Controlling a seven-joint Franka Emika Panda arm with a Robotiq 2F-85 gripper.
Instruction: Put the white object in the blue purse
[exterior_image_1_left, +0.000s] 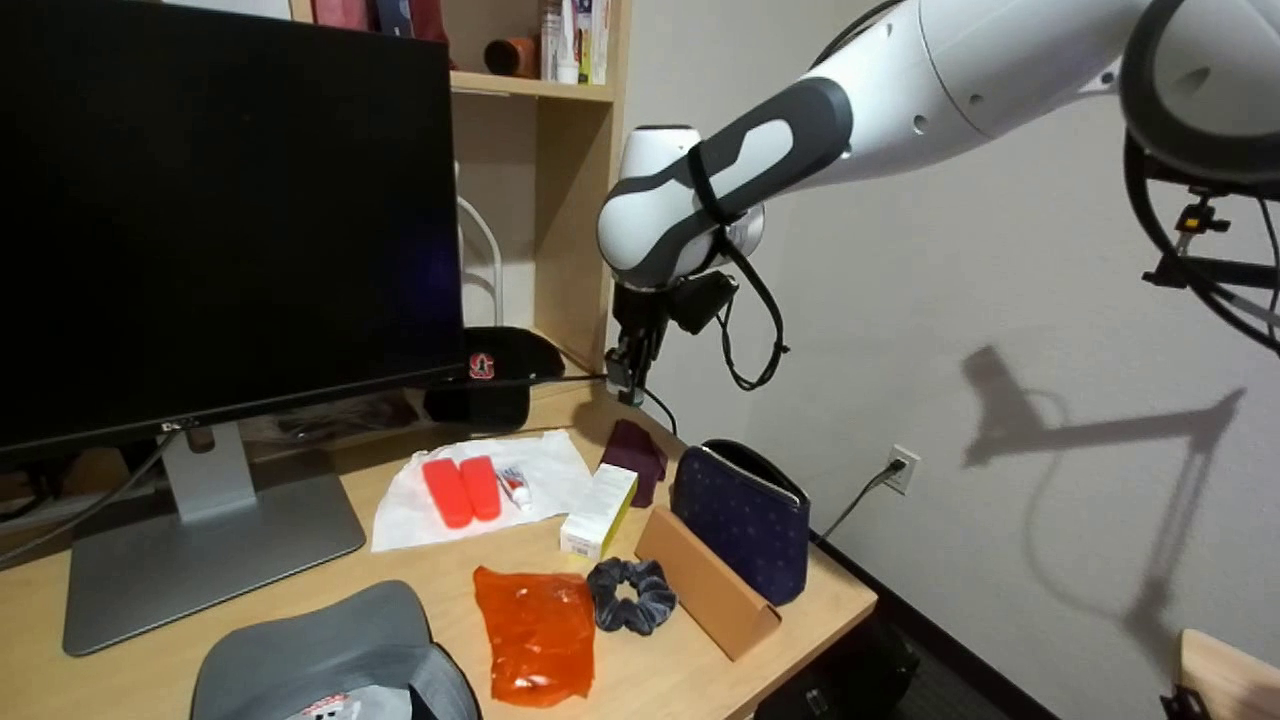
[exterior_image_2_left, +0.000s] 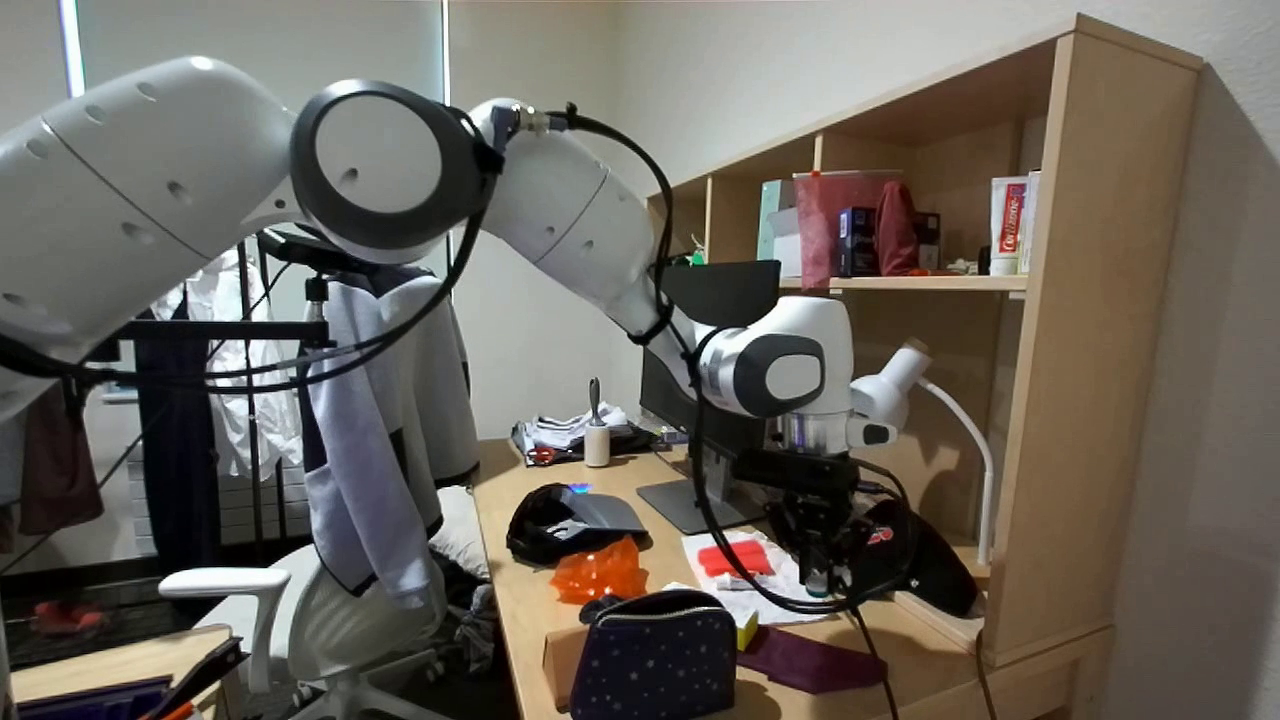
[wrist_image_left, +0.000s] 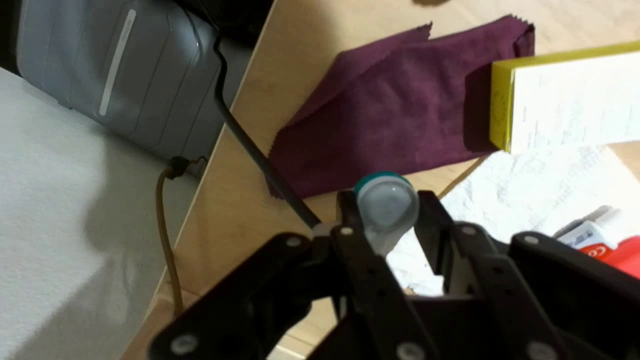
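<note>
Closest on the worktop (exterior_image_1_left: 650, 690) in an exterior view, the blue purse (exterior_image_2_left: 655, 660) stands upright, navy with pale specks, its top parted along the zip. Just beside the purse is a tan cardboard box (exterior_image_1_left: 705, 590); whether the two touch, I cannot tell. Near the purse, on the same side as that box, lie a dark grey scrunchie (exterior_image_1_left: 605, 600) and a white-and-yellow box (exterior_image_1_left: 600, 508). A maroon cloth (exterior_image_2_left: 810, 658) is spread near the purse too, to its right in an exterior view.

Beyond the purse and apart from it, the pincer (wrist_image_left: 388, 202) hangs over the worktop. Its fingers are drawn in to the width of the white object (wrist_image_left: 388, 210) and hold it from two sides; the wrist view shows a rounded pale end with a teal rim between them. The white object is thus outside the purse, in the air.

Farther from the purse lie a translucent orange bag (exterior_image_1_left: 540, 640) and a white sheet (exterior_image_1_left: 405, 505) bearing two red pieces (exterior_image_1_left: 447, 492) and a small tube (exterior_image_1_left: 515, 487). Well apart from the purse are a grey cap (exterior_image_1_left: 310, 640), to its left in an exterior view, and a black cap (exterior_image_2_left: 945, 575), to its right in an exterior view. At the back, beyond the purse, rise a monitor (exterior_image_1_left: 220, 220), a white lamp (exterior_image_2_left: 888, 392) and a wooden shelf unit (exterior_image_2_left: 1100, 350).
</note>
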